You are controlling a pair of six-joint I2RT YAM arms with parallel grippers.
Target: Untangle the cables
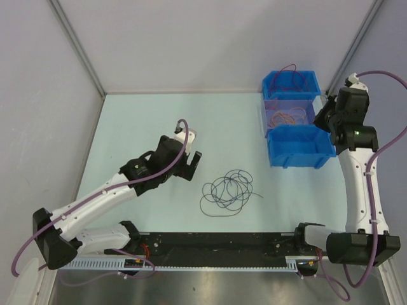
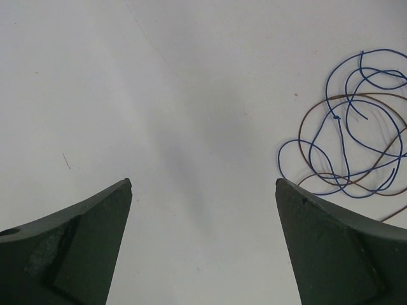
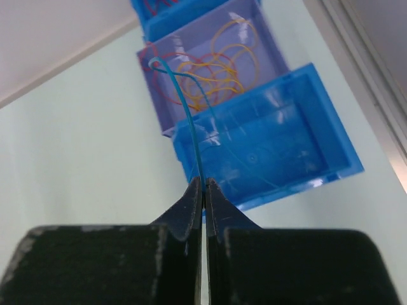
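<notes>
Three bins in a row at the far right of the table (image 1: 146,121): far blue bin (image 1: 289,95) with what look like dark red cables (image 1: 292,73), middle clear-purple bin (image 1: 305,107) with orange cables (image 3: 222,60), near blue bin (image 1: 299,155). Right gripper (image 3: 203,185) close beside the bins, jaws pinched flat on a thin teal cable (image 3: 190,133) (in the wrist view, running up across the near bin toward the middle one). Left gripper (image 2: 203,183) well above bare table, jaws spread wide, nothing between them. Tangle of cables (image 1: 227,190) loose near the table's middle, just right of the left gripper, blue and brown strands looped through each other, well apart from the bins. Open surface left of and beyond the tangle. Grey walls and a metal frame post close behind the bins. Pale mint tabletop, matte, evenly lit.
</notes>
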